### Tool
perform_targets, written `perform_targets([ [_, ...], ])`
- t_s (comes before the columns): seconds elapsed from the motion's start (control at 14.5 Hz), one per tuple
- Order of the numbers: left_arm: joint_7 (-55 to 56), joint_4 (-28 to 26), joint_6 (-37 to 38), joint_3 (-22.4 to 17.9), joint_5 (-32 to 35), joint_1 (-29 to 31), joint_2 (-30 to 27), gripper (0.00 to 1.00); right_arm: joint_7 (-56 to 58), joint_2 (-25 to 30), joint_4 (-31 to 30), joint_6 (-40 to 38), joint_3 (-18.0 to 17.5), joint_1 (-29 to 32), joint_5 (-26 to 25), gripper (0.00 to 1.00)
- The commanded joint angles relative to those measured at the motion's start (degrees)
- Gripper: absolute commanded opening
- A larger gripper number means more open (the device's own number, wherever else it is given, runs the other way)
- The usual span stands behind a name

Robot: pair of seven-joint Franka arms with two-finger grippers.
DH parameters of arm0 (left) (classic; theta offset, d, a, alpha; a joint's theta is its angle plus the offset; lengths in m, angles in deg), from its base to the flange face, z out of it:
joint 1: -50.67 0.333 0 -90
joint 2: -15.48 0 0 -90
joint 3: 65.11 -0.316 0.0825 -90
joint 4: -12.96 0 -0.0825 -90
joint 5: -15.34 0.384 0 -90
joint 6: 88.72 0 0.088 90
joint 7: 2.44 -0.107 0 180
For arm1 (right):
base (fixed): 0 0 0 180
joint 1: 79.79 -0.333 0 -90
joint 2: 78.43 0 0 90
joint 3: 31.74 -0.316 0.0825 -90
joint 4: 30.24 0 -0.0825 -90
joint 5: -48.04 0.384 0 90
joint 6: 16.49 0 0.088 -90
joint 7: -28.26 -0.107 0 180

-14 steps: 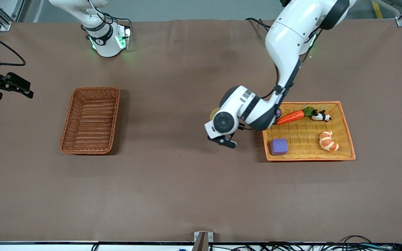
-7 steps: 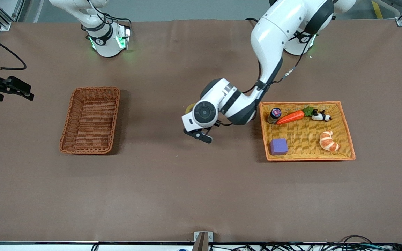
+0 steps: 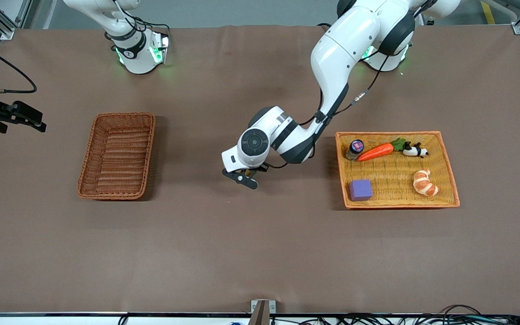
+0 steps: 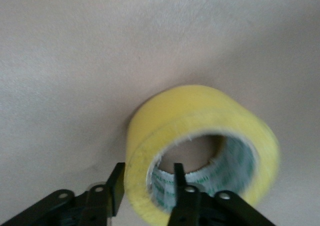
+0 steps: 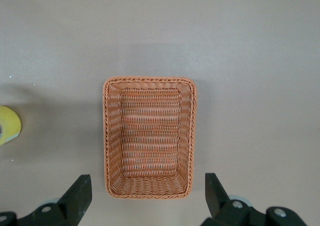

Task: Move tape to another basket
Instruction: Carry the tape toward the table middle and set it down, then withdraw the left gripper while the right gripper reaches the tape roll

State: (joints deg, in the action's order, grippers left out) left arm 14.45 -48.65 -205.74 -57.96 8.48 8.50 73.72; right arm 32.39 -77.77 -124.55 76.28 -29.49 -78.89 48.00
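1. letting go of the tape (image 4: 200,151), the left gripper (image 4: 147,186) hangs over bare table beside the basket (image 3: 118,155).
2. the right gripper (image 5: 147,198) waits spread open, high over the basket.

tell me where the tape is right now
The tape is being let go by the left gripper, one finger still in its hole, on bare table between the basket and the orange tray.

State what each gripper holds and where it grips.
The left gripper is letting go of the tape, one finger inside the hole, one outside. The right gripper is open, holding nothing.
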Motion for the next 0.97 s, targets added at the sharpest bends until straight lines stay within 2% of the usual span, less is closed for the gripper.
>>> perform_targets([
  [0.0,0.42,1.23,6.61,-1.43,-0.61,-0.28,-3.12,0.86,0.61,0.13,-0.79,0.65,-0.50,0.42,0.39,1.00],
  [0.07,0.77,0.97,8.29,-1.44,0.00,-0.11,-5.40,0.97,0.53,-0.22,-0.88,0.04,-0.67,0.24,0.57,1.00],
  [0.21,3.48,-1.39,11.53,-1.35,3.07,1.29,-10.75,1.00,0.26,-0.49,-3.24,0.73,-1.81,-0.46,3.28,1.00],
  [0.35,4.46,-3.50,16.89,-1.44,4.49,3.49,-16.03,1.00,-0.26,-1.80,-3.86,1.79,-5.58,-0.55,3.73,1.00],
  [0.55,4.38,-13.76,17.45,-1.35,4.67,10.25,-27.18,1.00,-3.23,-3.21,-9.73,8.97,-12.69,-0.72,3.73,1.00],
  [0.76,3.23,-24.66,13.33,-1.17,6.24,16.40,-38.69,1.00,-14.38,-5.31,-15.63,19.08,-19.73,-1.60,3.65,1.00],
  [0.9,3.32,-28.29,13.23,-1.17,7.04,19.22,-44.07,1.00,-19.84,-7.94,-16.87,22.96,-22.90,-2.39,3.56,1.00],
])
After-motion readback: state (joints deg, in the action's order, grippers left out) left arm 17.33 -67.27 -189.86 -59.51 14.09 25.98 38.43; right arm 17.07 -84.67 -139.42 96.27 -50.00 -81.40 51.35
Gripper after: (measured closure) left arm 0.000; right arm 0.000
